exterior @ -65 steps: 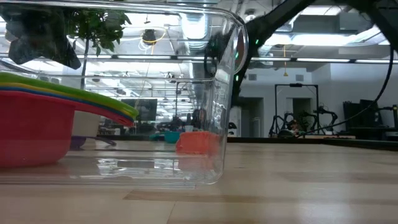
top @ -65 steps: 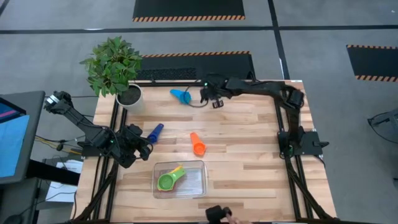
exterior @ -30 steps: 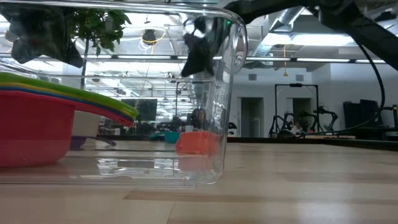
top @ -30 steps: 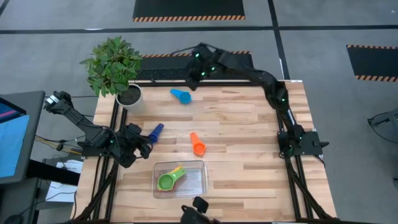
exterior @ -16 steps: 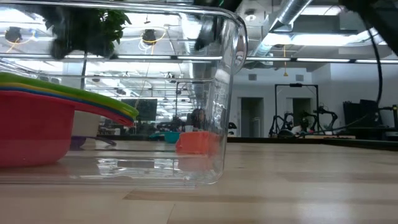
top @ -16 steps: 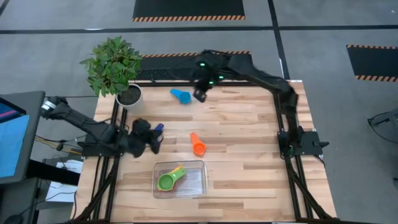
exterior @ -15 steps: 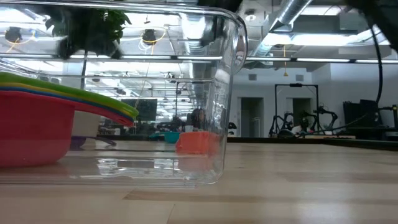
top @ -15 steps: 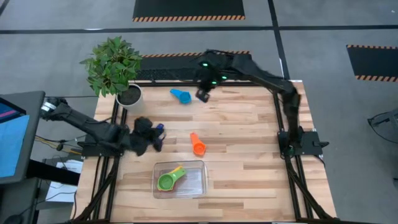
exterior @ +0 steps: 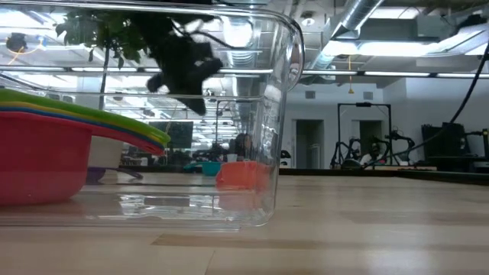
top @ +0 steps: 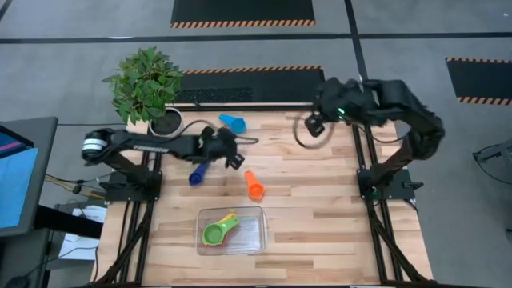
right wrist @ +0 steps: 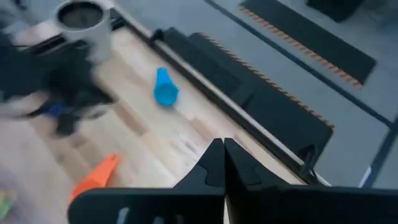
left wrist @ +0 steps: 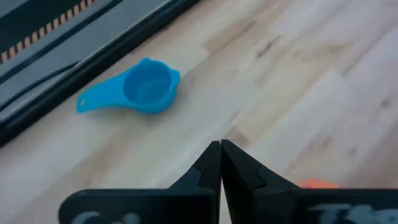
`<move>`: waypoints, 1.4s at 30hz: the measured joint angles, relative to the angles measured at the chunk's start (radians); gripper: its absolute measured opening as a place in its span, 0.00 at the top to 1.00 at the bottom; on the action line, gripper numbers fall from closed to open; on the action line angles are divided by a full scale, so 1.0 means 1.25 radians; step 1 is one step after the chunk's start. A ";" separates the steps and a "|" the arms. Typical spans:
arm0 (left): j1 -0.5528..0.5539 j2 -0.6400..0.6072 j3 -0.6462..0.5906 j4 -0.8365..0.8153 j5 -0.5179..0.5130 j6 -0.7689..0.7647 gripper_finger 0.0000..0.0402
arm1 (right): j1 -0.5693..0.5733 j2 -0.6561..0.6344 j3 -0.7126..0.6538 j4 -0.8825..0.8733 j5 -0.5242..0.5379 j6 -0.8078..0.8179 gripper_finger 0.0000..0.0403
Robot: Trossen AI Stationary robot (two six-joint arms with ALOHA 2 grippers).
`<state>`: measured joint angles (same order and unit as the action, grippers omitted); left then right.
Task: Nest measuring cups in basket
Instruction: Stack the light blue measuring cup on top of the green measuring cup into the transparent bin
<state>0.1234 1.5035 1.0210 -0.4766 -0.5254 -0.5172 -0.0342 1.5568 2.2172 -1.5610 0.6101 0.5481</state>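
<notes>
From above, the left gripper [top: 234, 156] is reaching out over the table's middle with its jaws pressed together, gripping nothing. The light blue cup [top: 233, 123] is lying just beyond it toward 12 o'clock, the dark blue cup [top: 197, 172] near it toward 8 o'clock, and the orange cup [top: 254, 186] close by toward 5 o'clock. The right gripper [top: 312, 126] is hanging at about 2 o'clock over the table's far edge, jaws together and empty. The basket [top: 258, 232] is sitting at 6 o'clock, holding a green cup [top: 214, 234] with a yellow cup [top: 229, 218] showing beside it.

At table height, the basket wall [exterior: 284, 114] is filling the near view, with red, yellow and green cups nesting [exterior: 46, 145] inside; the orange cup is showing through the wall, farther back.

Through the left wrist camera, the fingers [left wrist: 214, 165] are meeting in a closed point above bare wood, the light blue cup sitting upright beyond them, apart.

Through the right wrist camera, the fingers [right wrist: 219, 163] are shut too, high above the table, with the light blue cup and orange cup well off, and a white pot [right wrist: 84, 25] standing at the far corner.
</notes>
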 joint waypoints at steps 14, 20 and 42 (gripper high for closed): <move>0.119 0.292 0.326 -0.176 0.021 0.015 1.00 | 0.261 -0.275 -0.394 0.019 0.186 0.275 0.98; 0.147 0.384 0.407 -0.236 0.054 -0.064 1.00 | 0.306 -0.340 -0.473 0.085 0.201 0.271 0.97; 0.279 0.460 0.498 -0.317 0.109 -0.189 1.00 | 0.389 -0.372 -0.507 0.029 0.206 0.226 0.97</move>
<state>0.4725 2.0781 1.6432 -0.8726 -0.3897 -0.7540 0.4520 1.0922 1.5841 -1.5251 0.8673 0.8310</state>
